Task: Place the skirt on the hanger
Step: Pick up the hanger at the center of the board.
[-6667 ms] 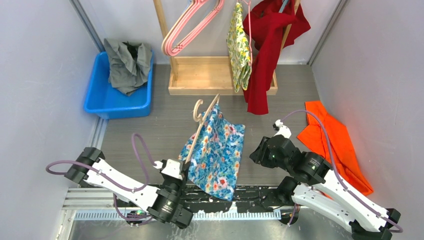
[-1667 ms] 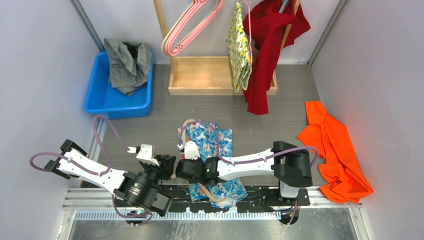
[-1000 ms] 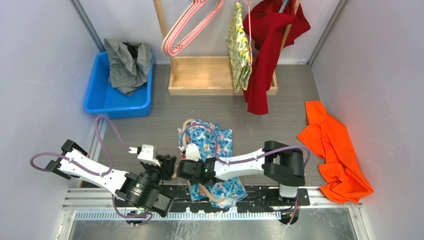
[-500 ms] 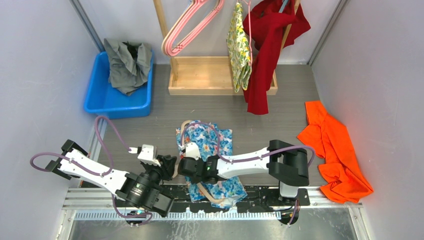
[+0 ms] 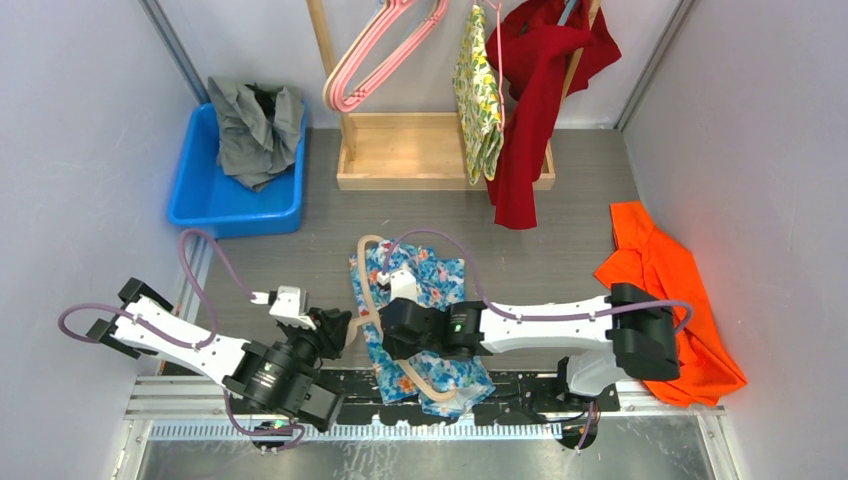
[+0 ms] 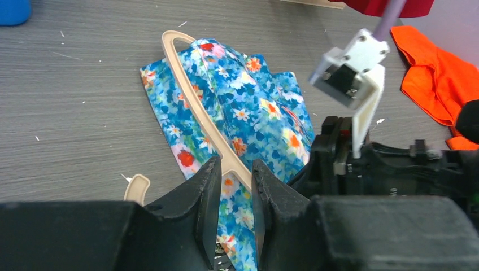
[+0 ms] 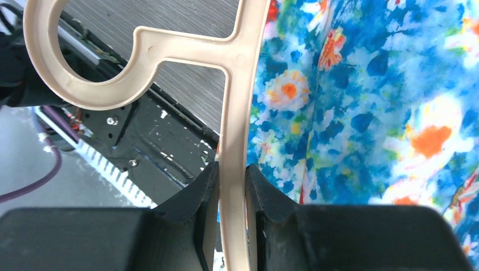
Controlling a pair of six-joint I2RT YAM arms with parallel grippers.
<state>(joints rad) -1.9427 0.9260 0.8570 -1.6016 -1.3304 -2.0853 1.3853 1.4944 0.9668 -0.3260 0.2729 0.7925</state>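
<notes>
The blue floral skirt (image 5: pixel 440 280) lies flat on the table, near the front middle. The beige hanger (image 5: pixel 365 275) lies across the skirt's left side, hook toward the left. My right gripper (image 5: pixel 385 340) is shut on the hanger's arm (image 7: pixel 231 84) just below the hook, with skirt fabric (image 7: pixel 367 113) to its right. My left gripper (image 5: pixel 345 330) sits at the hanger's neck; its jaws (image 6: pixel 235 172) stand narrowly apart above the hook, and the skirt (image 6: pixel 254 113) shows through the gap. The hook tip pokes out left of the left finger.
A blue bin (image 5: pixel 190 200) with grey cloth stands at the back left. A wooden rack (image 5: pixel 400 150) at the back carries pink hangers (image 5: pixel 375 50), a yellow floral garment (image 5: pixel 478 95) and a red garment (image 5: pixel 530 110). An orange cloth (image 5: pixel 670 290) lies at the right.
My right gripper has closed on the hanger, and its arm's elbow has swung out to the right. The hanger and the skirt's edge have shifted slightly. The left arm has barely moved.
</notes>
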